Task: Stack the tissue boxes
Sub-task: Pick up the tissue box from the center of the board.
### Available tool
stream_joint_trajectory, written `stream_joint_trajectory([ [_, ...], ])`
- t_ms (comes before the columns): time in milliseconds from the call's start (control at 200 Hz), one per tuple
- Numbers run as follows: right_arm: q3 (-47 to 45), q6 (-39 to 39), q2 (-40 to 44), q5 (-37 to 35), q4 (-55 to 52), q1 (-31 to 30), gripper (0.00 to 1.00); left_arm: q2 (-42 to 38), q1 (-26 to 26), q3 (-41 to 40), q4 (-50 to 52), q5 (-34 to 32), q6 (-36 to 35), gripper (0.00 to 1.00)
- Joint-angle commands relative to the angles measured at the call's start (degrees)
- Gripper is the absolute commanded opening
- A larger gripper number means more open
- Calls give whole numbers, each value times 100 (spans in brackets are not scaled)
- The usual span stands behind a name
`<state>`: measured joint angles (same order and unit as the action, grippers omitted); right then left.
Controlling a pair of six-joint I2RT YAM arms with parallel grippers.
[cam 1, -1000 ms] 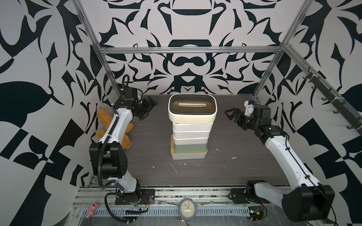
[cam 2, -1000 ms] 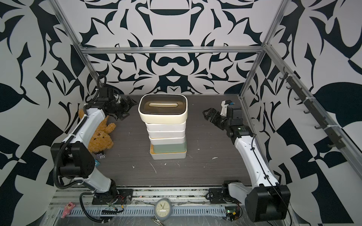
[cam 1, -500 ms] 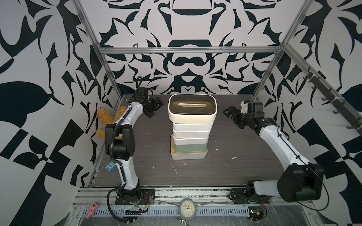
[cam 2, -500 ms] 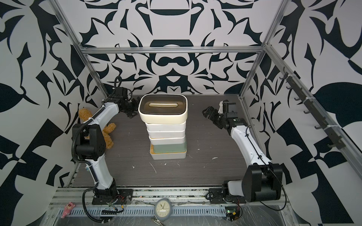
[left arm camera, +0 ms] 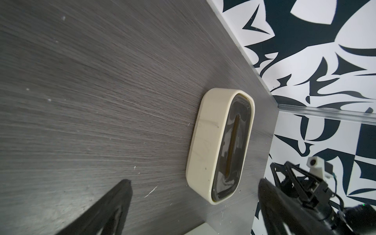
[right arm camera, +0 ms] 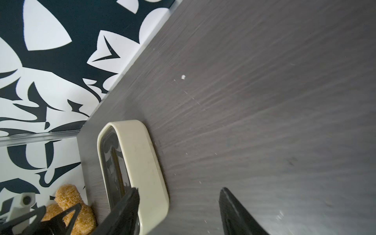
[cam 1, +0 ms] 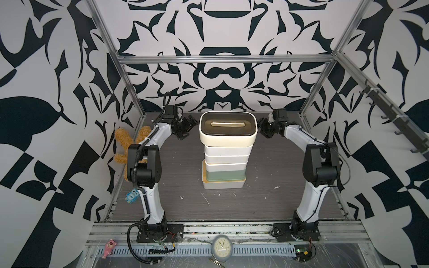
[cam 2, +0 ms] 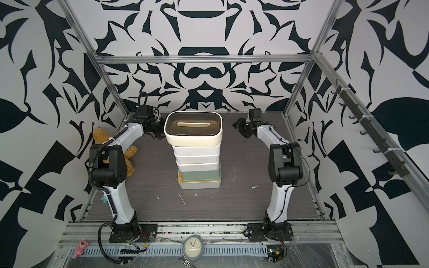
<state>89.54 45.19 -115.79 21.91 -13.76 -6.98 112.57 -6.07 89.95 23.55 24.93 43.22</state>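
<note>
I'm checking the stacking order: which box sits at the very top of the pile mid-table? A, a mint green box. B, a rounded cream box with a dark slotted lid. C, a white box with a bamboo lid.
B: in both top views the rounded cream box with the dark slotted lid sits topmost, with the mint green box far lower.

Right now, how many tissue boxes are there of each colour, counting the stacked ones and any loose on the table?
Cream boxes: 2, one on top, one on the table behind
White boxes: 4
Mint green box: 1
Total: 7
</note>
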Motion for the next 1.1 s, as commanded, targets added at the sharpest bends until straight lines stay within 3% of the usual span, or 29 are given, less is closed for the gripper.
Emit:
stream_joint_trajectory([
  [0,594,175,-297,200,207,-249,65,-120,0,-122,-62,135,-77,99],
  [615,1413,530,-1543,1102,716,-1056,58,-207,5,-329,-1,-12,-195,99],
  [1095,1362,992,-1763,1660,1474,-1603,58,271,-366,189,589,-121,-735,99],
])
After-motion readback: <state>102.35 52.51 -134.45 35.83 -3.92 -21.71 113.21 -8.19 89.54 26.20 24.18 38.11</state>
